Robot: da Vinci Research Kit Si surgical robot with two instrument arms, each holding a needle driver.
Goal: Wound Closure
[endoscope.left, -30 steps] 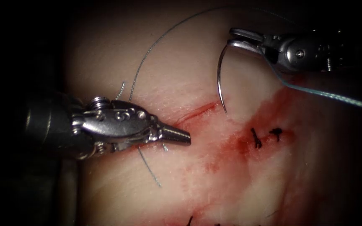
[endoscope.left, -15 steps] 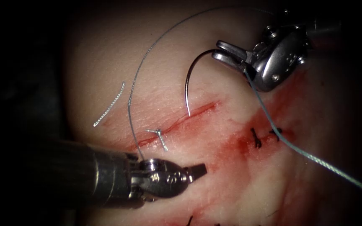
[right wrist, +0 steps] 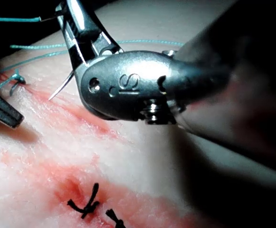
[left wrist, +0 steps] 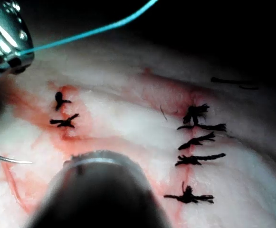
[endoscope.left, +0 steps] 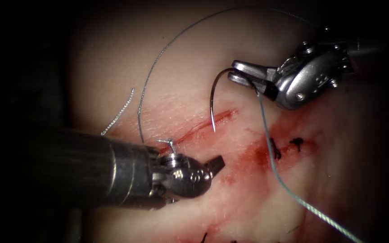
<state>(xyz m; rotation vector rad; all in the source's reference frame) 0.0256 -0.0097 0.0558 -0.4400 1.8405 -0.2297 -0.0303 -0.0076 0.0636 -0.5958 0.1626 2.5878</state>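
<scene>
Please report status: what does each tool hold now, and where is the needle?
Right tool shut on needle near its thread end. Needle tip at the cut, entry not clear. Left tool holds nothing, beside cut. Thread trails across tissue.

the right pincer (endoscope.left: 239,72) sits above the right end of the cut (endoscope.left: 194,128), clamped on the needle (endoscope.left: 212,101) near its thread end; the needle curves down, its tip just over the cut, not in the tissue (endoscope.left: 113,58). the thread (endoscope.left: 275,166) runs from that pincer down to the right, past two dark stitches (endoscope.left: 284,146) right of the cut. the left pincer (endoscope.left: 214,164) lies below the cut, just beside a knot (endoscope.left: 168,143) on it, holding nothing. a cut end of thread (endoscope.left: 119,112) lies left of the cut.
</scene>
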